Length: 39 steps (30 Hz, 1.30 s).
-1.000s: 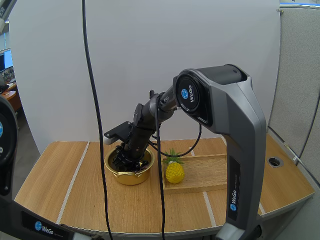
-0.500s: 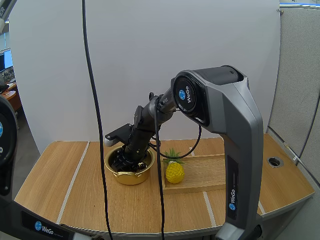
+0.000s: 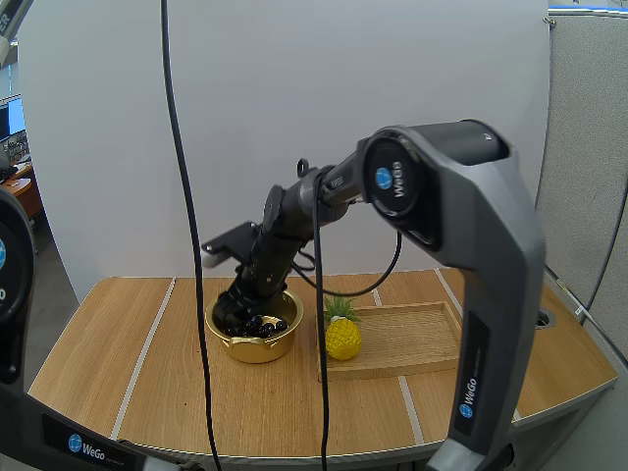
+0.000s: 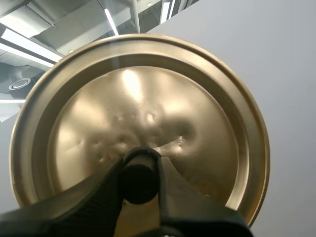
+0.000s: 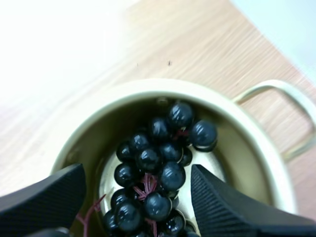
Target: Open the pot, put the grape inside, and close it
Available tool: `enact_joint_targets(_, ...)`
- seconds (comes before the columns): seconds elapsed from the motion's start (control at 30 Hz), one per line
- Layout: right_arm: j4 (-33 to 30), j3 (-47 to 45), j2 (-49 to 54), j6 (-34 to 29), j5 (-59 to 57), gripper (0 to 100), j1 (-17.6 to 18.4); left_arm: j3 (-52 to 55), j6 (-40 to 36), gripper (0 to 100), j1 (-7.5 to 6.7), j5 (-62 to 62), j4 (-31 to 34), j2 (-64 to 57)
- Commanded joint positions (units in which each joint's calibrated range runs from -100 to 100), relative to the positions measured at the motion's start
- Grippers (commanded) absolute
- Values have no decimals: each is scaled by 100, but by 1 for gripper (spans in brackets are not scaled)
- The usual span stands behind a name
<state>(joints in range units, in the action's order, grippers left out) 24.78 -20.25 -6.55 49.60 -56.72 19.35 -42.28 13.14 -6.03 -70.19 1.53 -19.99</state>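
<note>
Two states are noted: right jaws are held apart over the grapes (image 5: 159,165) in the pot (image 3: 257,349), lower centre of the high view; left jaws are clamped on the lid (image 4: 148,98).

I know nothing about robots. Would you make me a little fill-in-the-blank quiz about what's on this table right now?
The bunch of dark grapes lies ____ the round golden metal pot. The right tool hangs over the pot, not shut but ____. The left tool pinches the ____ knob of the round golden lid. The small ____ toy pineapple stands on the wooden tray.
Missing words: inside; open; black; yellow.
</note>
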Motion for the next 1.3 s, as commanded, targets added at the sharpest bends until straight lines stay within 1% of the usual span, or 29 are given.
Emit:
enact_joint_targets(0.0,-108,19,584,-144,-283,100,-12,-62,-33,0,-4,206,53,-26)
enact_joint_targets(0.23,-568,19,1419,-649,-710,100,-35,-62,-33,0,-4,206,53,-26)
enact_joint_targets(0.47,-664,19,2250,-909,-1436,100,-144,-62,-33,0,-4,206,53,-26)
enact_joint_targets(0.57,-664,19,2638,-909,-1735,100,-316,-62,-33,0,-4,206,53,-26)
enact_joint_targets(0.7,-664,19,3087,-927,-2082,100,-652,-62,-33,0,-4,206,53,-26)
enact_joint_targets(0.83,-631,19,3466,-928,-2676,100,-980,-62,-33,0,-4,206,53,-26)
enact_joint_targets(0.93,-633,19,3710,-938,-3093,100,-1134,-62,-33,0,-4,206,53,-26)
enact_joint_targets(1.07,-633,-102,4107,-938,-3471,100,-1247,-62,-33,0,-4,206,53,-26)
enact_joint_targets(1.27,-881,-644,4838,-1165,-3710,100,-1258,-62,-33,0,-4,206,53,-26)
